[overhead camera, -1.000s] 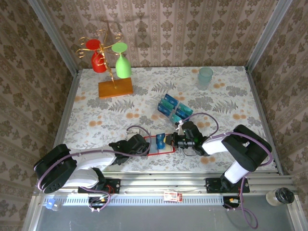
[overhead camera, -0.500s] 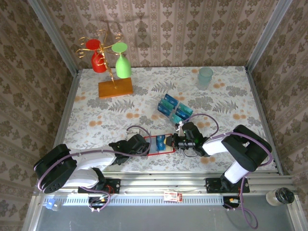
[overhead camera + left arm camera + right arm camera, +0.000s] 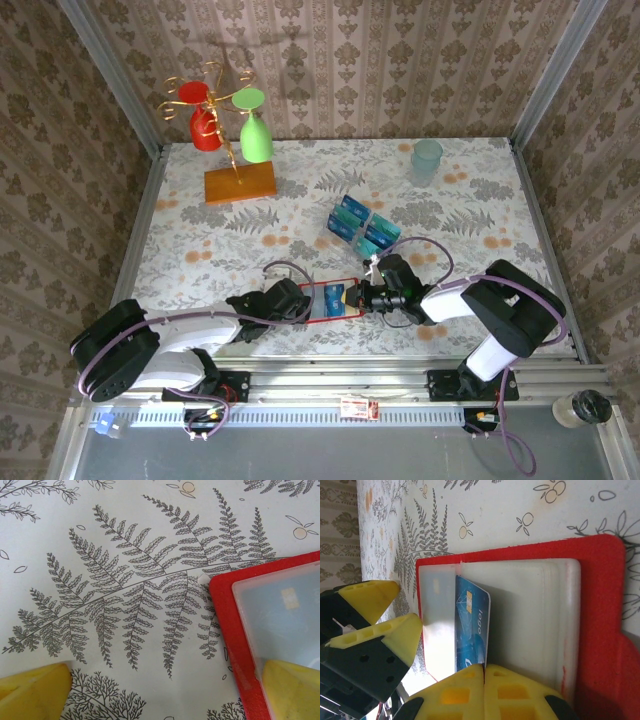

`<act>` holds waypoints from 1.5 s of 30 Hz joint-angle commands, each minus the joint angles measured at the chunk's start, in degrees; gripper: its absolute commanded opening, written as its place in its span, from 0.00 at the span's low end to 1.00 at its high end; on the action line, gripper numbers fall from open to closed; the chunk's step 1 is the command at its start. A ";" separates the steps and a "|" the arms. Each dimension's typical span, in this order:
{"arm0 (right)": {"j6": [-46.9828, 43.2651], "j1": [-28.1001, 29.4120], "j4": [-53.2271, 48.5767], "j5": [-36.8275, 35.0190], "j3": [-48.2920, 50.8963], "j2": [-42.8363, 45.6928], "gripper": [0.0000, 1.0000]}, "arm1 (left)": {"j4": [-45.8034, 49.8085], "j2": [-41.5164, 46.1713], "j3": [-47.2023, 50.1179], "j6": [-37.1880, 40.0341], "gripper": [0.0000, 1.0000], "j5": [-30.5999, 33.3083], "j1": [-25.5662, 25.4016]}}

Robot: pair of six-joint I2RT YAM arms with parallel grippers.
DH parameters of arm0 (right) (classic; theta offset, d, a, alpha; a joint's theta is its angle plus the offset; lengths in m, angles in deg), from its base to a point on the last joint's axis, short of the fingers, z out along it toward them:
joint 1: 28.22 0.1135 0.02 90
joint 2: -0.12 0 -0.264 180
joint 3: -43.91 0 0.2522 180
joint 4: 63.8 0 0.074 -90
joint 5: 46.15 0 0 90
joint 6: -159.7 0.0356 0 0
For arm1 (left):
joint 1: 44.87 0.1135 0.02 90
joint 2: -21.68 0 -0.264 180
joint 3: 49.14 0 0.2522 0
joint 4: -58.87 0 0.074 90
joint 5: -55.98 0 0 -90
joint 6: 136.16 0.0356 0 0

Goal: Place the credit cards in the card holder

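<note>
A: Right gripper (image 3: 484, 677) first: yellow fingers pinched tight on the near edge of a blue plastic credit card (image 3: 472, 625) with "logo" print. It's gripping, no doubt.
B: Where's that card?
A: Over the frosted clear pocket (image 3: 530, 615) of the open glossy red folding card holder (image 3: 600, 605). The holder lies flat on the fern-print tablecloth (image 3: 125, 580), near the front edge between the two arms. Can't tell if the card's leading edge is under a sleeve or just on top.
B: Left gripper (image 3: 162, 690)?
A: Jaws spread wide, holding nothing. One yellow fingertip (image 3: 295, 685) sits over the holder's corner and the other is off on the cloth. Looks like it's pinning the holder, but contact isn't certain.
B: Other cards?
A: Remaining credit cards (image 3: 352, 213), blue and teal, are in the clear acrylic tiered rack (image 3: 336, 236), well apart toward the back.
B: Risks?
A: My guesses:
- The card misses the sleeve mouth and skates over the plastic, because the slot is thin and the card comes in nearly flat.
- A hard push makes the holder slide or swing, since at most one corner is weighted.
- The thin card bows or twists, pinched on one edge only.
- The fingers snag the sleeve stack.
</note>
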 commanded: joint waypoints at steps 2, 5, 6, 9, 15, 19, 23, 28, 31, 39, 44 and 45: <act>-2.55 0.03 -6.32 1.49 -1.43 0.08 0.00 | 2.90 -0.29 0.37 -1.23 1.00 1.18 -0.24; -3.14 -0.05 -7.74 2.12 -2.65 -0.76 0.00 | 2.85 -0.41 0.39 -1.25 1.00 1.22 -0.20; -3.43 -0.06 -8.43 2.36 -3.19 -1.15 0.00 | 2.85 -0.37 0.39 -1.24 1.00 1.19 -0.27; -3.91 -0.05 -9.53 3.13 -4.60 -2.09 0.00 | 2.77 -0.37 0.48 -1.22 1.00 1.10 -0.17; -4.45 0.03 -11.91 4.17 -7.50 -3.93 0.00 | 2.19 -0.46 0.65 -1.17 1.00 1.09 -0.17; -5.11 0.68 -14.55 4.28 -9.45 -4.98 0.00 | 1.97 -0.50 0.59 -0.99 1.00 1.03 -0.18; -6.93 1.11 -19.39 4.59 -11.94 -4.51 0.22 | 1.96 -0.46 0.48 -0.67 1.00 1.09 -0.13; -13.42 0.80 -32.78 -0.39 -16.22 2.70 0.36 | 1.89 -0.19 0.72 -0.73 1.00 1.09 -0.03; -16.10 0.83 -38.41 -2.25 -19.26 4.54 0.32 | 1.64 -0.11 0.87 -0.60 1.00 1.01 0.04; -17.61 1.99 -40.92 -1.63 -23.75 0.21 0.15 | 1.53 0.33 1.09 -0.72 1.00 1.08 0.22; -17.95 3.49 -41.61 -3.06 -25.19 -2.80 0.12 | 1.80 0.67 1.01 -0.44 1.00 1.09 0.41; -18.07 3.78 -42.03 -3.45 -25.52 -3.33 0.12 | 1.87 0.68 1.01 -0.38 1.00 1.09 0.33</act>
